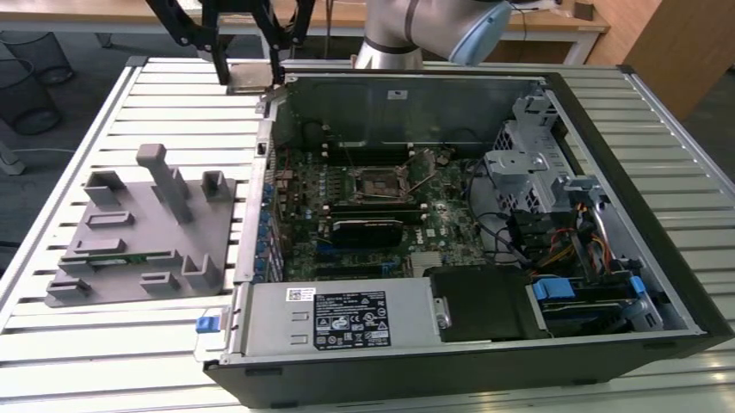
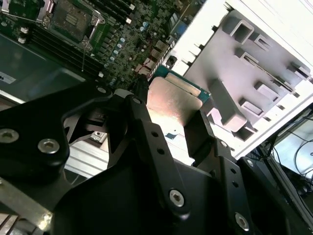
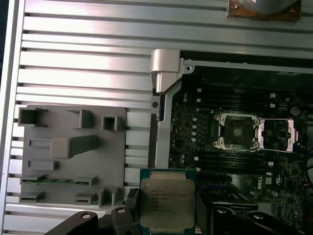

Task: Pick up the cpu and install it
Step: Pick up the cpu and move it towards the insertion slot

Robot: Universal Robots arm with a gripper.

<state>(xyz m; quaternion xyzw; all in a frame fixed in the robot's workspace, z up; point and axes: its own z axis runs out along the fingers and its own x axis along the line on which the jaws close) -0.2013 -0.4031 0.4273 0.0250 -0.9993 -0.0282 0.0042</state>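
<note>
First wrist view has the cpu (image 3: 167, 196) pinched at two opposite edges by the gripper (image 3: 167, 215), silver lid toward the camera, its near-square outline parallel to the motherboard socket (image 3: 237, 131). Exterior view shows it held level over the slatted table (image 1: 103, 344), just outside the computer case (image 1: 460, 370) at its far corner on the exterior view's left.

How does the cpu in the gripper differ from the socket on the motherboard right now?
The cpu is clamped in the gripper, clear of the board; the socket sits fixed on the motherboard. The cpu shows a flat silver-grey metal top; the socket is a dark recess in a metal frame. The cpu is a solid chip; the socket lies empty, its cover plate swung open. Both are roughly square.
</note>
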